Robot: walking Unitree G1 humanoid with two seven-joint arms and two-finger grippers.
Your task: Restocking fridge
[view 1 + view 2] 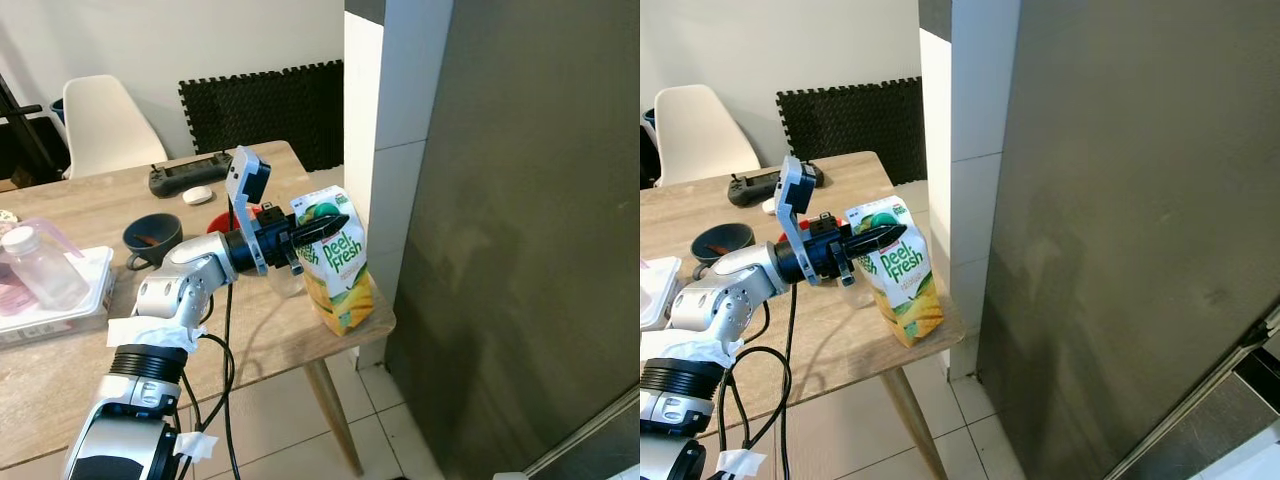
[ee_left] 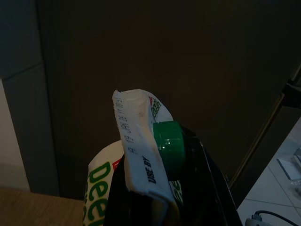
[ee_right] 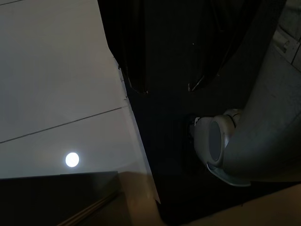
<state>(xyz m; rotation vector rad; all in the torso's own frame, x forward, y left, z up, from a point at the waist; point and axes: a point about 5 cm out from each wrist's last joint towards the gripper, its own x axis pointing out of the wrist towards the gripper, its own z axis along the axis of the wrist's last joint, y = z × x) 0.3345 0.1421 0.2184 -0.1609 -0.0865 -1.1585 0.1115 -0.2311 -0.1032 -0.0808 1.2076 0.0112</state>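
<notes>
A yellow and green Peel Fresh juice carton with a green cap leans tilted at the near right corner of the wooden table. My left gripper is shut on the carton's top, one black finger lying across its front just under the folded ridge. Whether the carton's base rests on the table or hangs just over it I cannot tell. The fridge, a tall dark grey front with its door closed, stands directly right of the carton. My right arm hangs idle in the dark.
On the table stand a blue bowl, a black controller and a clear plastic bottle in a white tray. A white chair is behind. A white pillar sits between table and fridge. Tiled floor lies below.
</notes>
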